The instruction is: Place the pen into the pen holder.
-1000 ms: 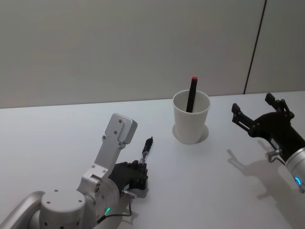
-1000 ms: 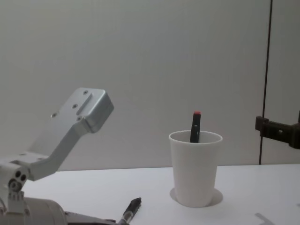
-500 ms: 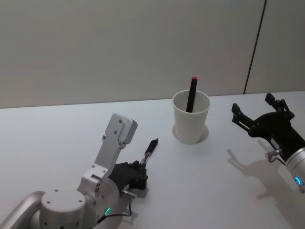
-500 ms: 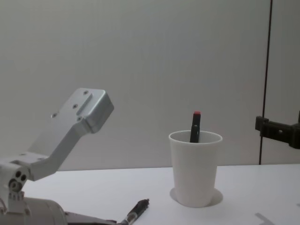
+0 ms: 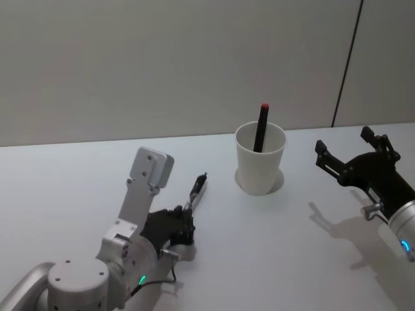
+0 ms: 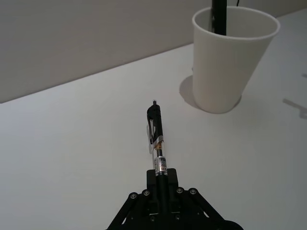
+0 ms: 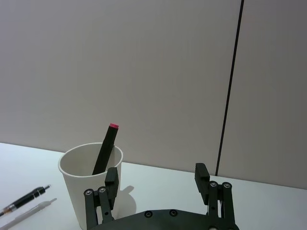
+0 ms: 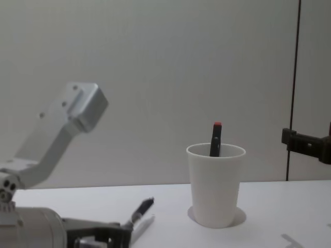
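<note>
Pinching pen, left gripper, plain from wrist; right gripper parked

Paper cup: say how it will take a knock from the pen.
The paper cup looks thin and light, so it probably slides or tips easily. Its base is narrower than its rim, and the red-capped pen leaning inside likely biases it. The left gripper, holding the pen short of it, should enter gently; the right gripper hangs open.
</note>
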